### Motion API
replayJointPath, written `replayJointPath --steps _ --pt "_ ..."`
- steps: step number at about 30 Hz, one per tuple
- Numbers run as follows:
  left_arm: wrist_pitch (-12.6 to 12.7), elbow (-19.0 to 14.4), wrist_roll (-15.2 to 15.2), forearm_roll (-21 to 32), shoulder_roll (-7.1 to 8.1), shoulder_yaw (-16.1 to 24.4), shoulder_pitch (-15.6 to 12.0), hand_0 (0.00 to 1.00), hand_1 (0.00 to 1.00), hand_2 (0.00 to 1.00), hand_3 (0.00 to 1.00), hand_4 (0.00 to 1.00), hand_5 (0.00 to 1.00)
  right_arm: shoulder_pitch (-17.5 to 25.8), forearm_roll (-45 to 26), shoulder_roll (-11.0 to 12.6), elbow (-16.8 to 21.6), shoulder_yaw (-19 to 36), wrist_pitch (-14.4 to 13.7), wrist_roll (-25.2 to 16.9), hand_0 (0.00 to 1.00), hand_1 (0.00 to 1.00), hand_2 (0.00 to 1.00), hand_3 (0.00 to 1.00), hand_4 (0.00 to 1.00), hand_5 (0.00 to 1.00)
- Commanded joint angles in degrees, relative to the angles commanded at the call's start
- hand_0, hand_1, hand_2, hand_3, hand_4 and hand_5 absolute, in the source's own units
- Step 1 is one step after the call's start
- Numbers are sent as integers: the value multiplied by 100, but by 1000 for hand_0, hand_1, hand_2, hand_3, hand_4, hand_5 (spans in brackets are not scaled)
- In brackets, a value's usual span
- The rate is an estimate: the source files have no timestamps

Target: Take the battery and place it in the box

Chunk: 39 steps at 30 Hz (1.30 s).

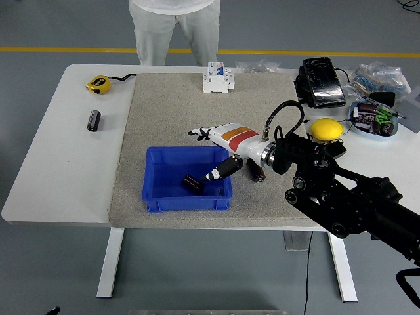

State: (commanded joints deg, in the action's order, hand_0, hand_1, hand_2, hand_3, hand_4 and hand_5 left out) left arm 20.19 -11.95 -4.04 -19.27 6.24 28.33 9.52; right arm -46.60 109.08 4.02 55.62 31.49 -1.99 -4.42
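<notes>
A dark cylindrical battery (192, 184) lies on its side inside the blue box (157, 197), near the box's right half. My right hand (211, 149) hovers over the box's right rim with its fingers spread and holds nothing. A second black battery (94, 120) lies on the bare white table at the left, beside the grey mat. My left arm is out of view.
A yellow tape measure (99, 83) sits at the far left. A white circuit breaker (218, 78) stands at the mat's far edge. A black device (321, 81), a yellow object (325, 129) and a tray of parts (371, 118) crowd the right. A person (176, 26) stands at the far side.
</notes>
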Motion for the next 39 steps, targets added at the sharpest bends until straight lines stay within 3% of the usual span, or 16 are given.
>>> replayJointPath --steps 9,23,39 --pt "5 4 9 46 -4 -18 -11 688 608 729 691 708 538 -2 326 398 74 564 132 -110 762 748 800 857 998 401" --pt "-10 1 -13 50 -34 -15 -55 691 618 733 688 702 529 349 320 940 -147 308 169 -246 758 741 781 812 998 413" --pt "-39 -28 -65 2 -67 -25 -59 691 629 743 689 700 525 357 540 793 -520 -218 -167 -417 756 736 775 812 998 415"
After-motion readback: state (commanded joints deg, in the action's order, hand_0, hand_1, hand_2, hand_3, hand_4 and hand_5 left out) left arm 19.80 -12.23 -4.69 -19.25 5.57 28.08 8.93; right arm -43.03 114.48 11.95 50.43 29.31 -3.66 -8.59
